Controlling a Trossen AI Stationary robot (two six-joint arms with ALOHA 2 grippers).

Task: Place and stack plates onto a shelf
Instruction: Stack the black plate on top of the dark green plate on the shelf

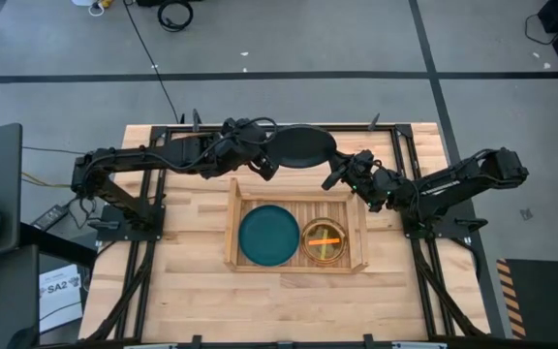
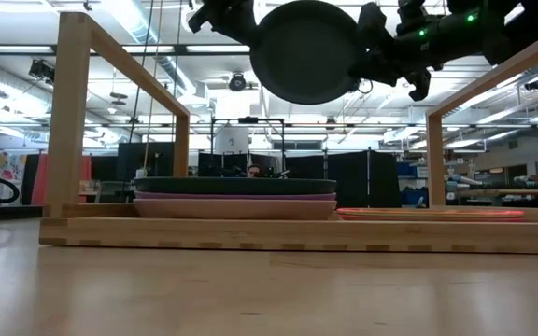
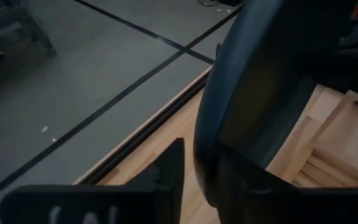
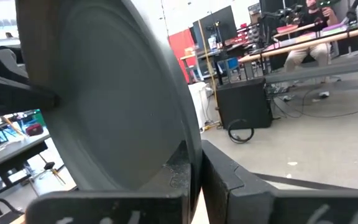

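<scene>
A dark grey plate hangs in the air beyond the far side of the shelf, tilted almost on edge in the low view. My left gripper is shut on its left rim and my right gripper on its right rim. In the shelf, a teal plate lies on top of a purple plate and a pink plate. A small orange plate lies flat in the right half. My left gripper pinches the dark grey plate's rim between its two fingers, one finger on each face. It comes slanting down from the table's left. The plate is lifted clear and stands steeply tilted. My right gripper pinches the opposite rim of the same plate between its fingers, one on either face. It reaches in from the table's right, slanting toward the far edge. The plate hangs clear of the table and the shelf.
The shelf's low wooden walls ring the stacked plates. Tall wooden posts stand at the shelf's sides, and black rails run along both edges of the table. Bare tabletop lies on the shelf's near side. A person sits at a desk in the room.
</scene>
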